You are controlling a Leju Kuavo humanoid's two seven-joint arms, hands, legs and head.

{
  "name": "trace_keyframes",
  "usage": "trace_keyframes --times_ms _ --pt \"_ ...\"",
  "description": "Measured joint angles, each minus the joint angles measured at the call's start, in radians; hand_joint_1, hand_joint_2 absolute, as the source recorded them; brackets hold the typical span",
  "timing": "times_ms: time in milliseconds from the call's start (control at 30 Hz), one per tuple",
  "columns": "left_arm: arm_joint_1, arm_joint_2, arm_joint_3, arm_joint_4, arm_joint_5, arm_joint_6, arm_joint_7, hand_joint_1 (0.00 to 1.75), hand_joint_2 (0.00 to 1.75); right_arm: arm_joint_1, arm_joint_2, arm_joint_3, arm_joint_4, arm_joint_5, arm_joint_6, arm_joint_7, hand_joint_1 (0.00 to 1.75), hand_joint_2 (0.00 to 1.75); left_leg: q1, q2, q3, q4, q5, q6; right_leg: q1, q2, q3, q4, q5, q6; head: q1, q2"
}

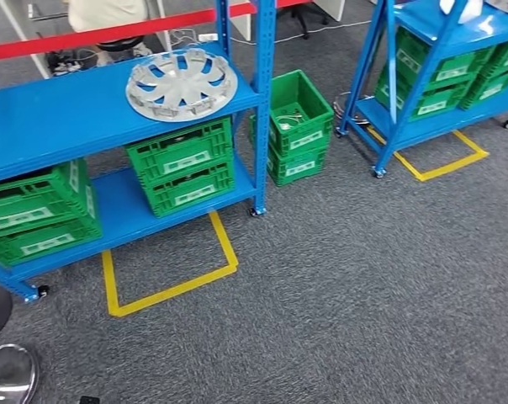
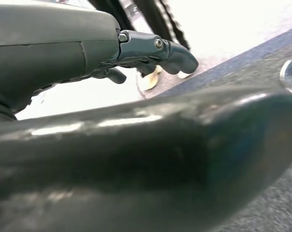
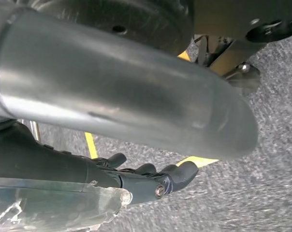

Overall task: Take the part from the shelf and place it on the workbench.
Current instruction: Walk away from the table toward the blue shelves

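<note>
While both hands, left hand point(image 2: 152, 50) and right hand point(image 3: 152, 176), seemingly hold nothing, fingers loosely extended, one round silver spoked part point(image 1: 181, 84) lies atop the blue shelf point(image 1: 48, 114), above four ribbed green crates point(image 1: 182, 164).

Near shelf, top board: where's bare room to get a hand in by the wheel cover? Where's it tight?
Free: the blue top board left of the wheel cover is bare, out to the picture's edge. Tight: the cover's right rim sits close to the blue upright. The lower level is packed with green crates.

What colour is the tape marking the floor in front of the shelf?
Yellow. The floor tape shows best in the head view, outlining a rectangle on the grey carpet.
</note>
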Motion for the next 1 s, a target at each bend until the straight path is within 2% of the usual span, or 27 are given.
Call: trace_keyframes --times_ms 67,133,167,200,233,267,333,367,400,433,467,500,533,567,633,667,733,800,867,900,933,967,1000 --pt "-0.001 0.000 0.000 0.003 0.000 0.000 0.000 0.00 0.00 -0.001 0.000 0.000 0.000 0.001 0.000 0.000 0.00 0.00 0.000 -0.024 -0.002 0.003 0.001 -0.008 -0.007 0.038 0.058 -0.132 0.062 -0.002 0.000 0.000" --pt "-0.002 0.001 0.001 0.005 0.000 0.000 0.000 0.00 0.00 -0.001 0.000 0.000 0.000 0.002 0.000 0.000 0.00 0.00 -0.001 -0.044 -0.008 0.006 0.003 -0.020 -0.011 0.073 0.091 -0.202 0.080 -0.008 0.000 0.000" --pt "-0.001 0.001 0.001 0.006 0.000 0.000 0.000 0.00 0.00 -0.002 0.000 0.000 0.000 0.002 0.000 0.000 0.00 0.00 0.000 -0.054 -0.013 0.006 0.006 -0.028 -0.010 0.075 0.094 -0.208 0.078 -0.014 -0.001 0.000" --pt "0.001 0.002 0.002 0.007 0.000 0.000 0.001 0.00 0.00 -0.002 0.000 0.000 0.000 0.004 -0.001 0.000 0.00 0.00 0.003 -0.062 -0.016 0.004 0.009 -0.035 -0.009 0.064 0.095 -0.207 0.080 -0.021 -0.001 0.000" --pt "0.003 0.004 0.004 0.007 0.000 0.000 0.002 0.00 0.00 -0.002 0.000 0.000 0.000 0.005 -0.001 0.000 0.00 0.00 0.004 -0.055 -0.019 0.007 0.008 -0.041 -0.008 0.054 0.096 -0.209 0.083 -0.029 -0.002 0.000" --pt "0.004 0.005 0.005 0.008 0.000 0.000 0.003 0.00 0.00 -0.002 0.000 0.000 0.000 0.007 -0.002 0.000 0.00 0.00 0.003 -0.036 -0.028 0.022 -0.003 -0.046 -0.009 0.043 0.096 -0.211 0.086 -0.036 -0.005 0.000" --pt "0.001 0.005 0.005 0.011 0.000 0.000 0.005 0.00 0.00 0.000 0.000 0.000 0.000 0.010 -0.002 0.000 0.00 0.00 0.002 0.019 -0.071 0.114 -0.060 -0.055 -0.008 0.017 0.096 -0.214 0.088 -0.046 -0.013 0.000" --pt "0.000 0.005 0.005 0.012 0.000 0.000 0.006 0.00 0.00 0.001 0.000 0.000 0.000 0.011 -0.002 0.000 0.00 0.00 0.003 0.035 -0.103 0.183 -0.095 -0.059 -0.007 0.003 0.095 -0.214 0.088 -0.049 -0.015 0.000" --pt "-0.001 0.005 0.005 0.014 0.000 0.000 0.006 0.00 0.00 0.003 0.000 0.000 0.000 0.011 -0.002 0.000 0.00 0.00 0.004 0.041 -0.132 0.245 -0.120 -0.062 -0.006 -0.011 0.094 -0.214 0.087 -0.050 -0.016 0.000" --pt "0.000 0.006 0.006 0.015 0.000 0.000 0.006 0.00 0.00 0.003 0.000 0.000 0.000 0.012 -0.002 0.000 0.00 0.00 0.004 0.043 -0.148 0.280 -0.129 -0.063 -0.005 -0.024 0.093 -0.214 0.087 -0.051 -0.016 0.000" --pt "0.001 0.006 0.006 0.016 0.000 0.000 0.006 0.00 0.00 0.003 0.000 0.000 0.000 0.012 -0.002 0.000 0.00 0.00 0.005 0.044 -0.145 0.280 -0.118 -0.063 -0.005 -0.036 0.093 -0.214 0.087 -0.050 -0.016 0.000" --pt "0.002 0.006 0.006 0.017 0.000 0.000 0.006 0.00 0.00 0.002 0.000 0.000 0.000 0.013 -0.002 0.000 0.00 0.00 0.005 0.048 -0.123 0.242 -0.092 -0.062 -0.005 -0.047 0.094 -0.214 0.086 -0.050 -0.016 0.000" --pt "0.002 0.007 0.006 0.017 0.000 0.000 0.006 0.00 0.00 0.001 0.000 0.000 0.000 0.013 -0.002 0.000 0.00 0.00 0.004 0.064 -0.086 0.179 -0.060 -0.059 -0.004 -0.057 0.095 -0.214 0.085 -0.048 -0.016 0.000" --pt "0.001 0.007 0.006 0.018 0.000 0.000 0.006 0.00 0.00 0.000 0.000 0.000 0.000 0.014 -0.002 0.000 0.00 0.00 0.001 0.092 -0.047 0.108 -0.035 -0.057 -0.001 -0.067 0.097 -0.212 0.083 -0.044 -0.017 0.000" --pt "-0.004 0.008 0.006 0.020 0.000 0.000 0.006 0.00 0.00 0.000 0.000 0.000 0.000 0.014 -0.001 0.000 0.00 0.00 -0.004 0.129 0.000 0.021 -0.014 -0.045 0.006 -0.085 0.101 -0.211 0.077 -0.034 -0.016 0.000" --pt "-0.006 0.008 0.006 0.021 0.000 0.000 0.006 0.00 0.00 0.000 0.000 0.000 0.000 0.015 -0.001 0.000 0.00 0.00 -0.006 0.130 0.004 0.009 -0.016 -0.040 0.009 -0.094 0.104 -0.212 0.075 -0.029 -0.015 0.000" --pt "-0.004 0.009 0.006 0.023 0.000 0.000 0.006 0.00 0.00 -0.003 0.000 0.000 0.000 0.016 -0.001 0.000 0.00 0.00 -0.004 0.106 0.003 0.006 -0.013 -0.027 0.007 -0.107 0.111 -0.214 0.070 -0.019 -0.012 0.000" --pt "-0.002 0.010 0.006 0.024 0.000 0.000 0.006 0.00 0.00 -0.004 0.000 0.000 0.000 0.017 -0.001 0.000 0.00 0.00 0.000 0.085 0.004 0.002 -0.008 -0.015 0.004 -0.074 0.095 -0.171 0.038 -0.007 -0.008 0.000" --pt "-0.003 0.011 0.006 0.025 0.000 0.000 0.007 0.00 0.00 -0.002 0.000 0.000 0.000 0.017 -0.001 0.000 0.00 0.00 0.003 0.064 0.003 0.001 -0.006 -0.006 0.001 -0.024 0.038 -0.049 -0.028 0.000 -0.002 0.000" --pt "-0.003 0.011 0.006 0.026 0.000 0.000 0.008 0.00 0.00 0.000 0.000 0.000 0.000 0.017 -0.001 0.000 0.00 0.00 0.003 0.052 0.002 0.001 -0.006 -0.003 0.000 -0.012 0.005 0.018 -0.056 0.002 -0.001 0.000" --pt "-0.003 0.011 0.006 0.027 0.000 0.000 0.009 0.00 0.00 0.001 0.000 0.000 0.000 0.017 0.000 0.000 0.00 0.00 0.003 0.041 0.001 0.001 -0.006 -0.002 0.000 -0.007 -0.018 0.063 -0.068 0.002 -0.001 0.000" --pt "-0.002 0.012 0.006 0.028 0.000 0.000 0.011 0.00 0.00 0.002 0.000 0.000 0.000 0.017 0.000 0.001 0.00 0.00 0.003 0.028 0.002 0.001 -0.006 -0.002 0.000 -0.005 -0.024 0.071 -0.059 0.003 -0.001 0.000" --pt "-0.001 0.012 0.006 0.029 -0.001 0.000 0.014 0.00 0.00 0.002 0.000 0.000 0.000 0.018 -0.001 0.001 0.00 0.00 0.004 0.015 0.003 0.002 -0.005 -0.003 -0.001 -0.002 -0.011 0.039 -0.030 0.002 -0.001 0.000"
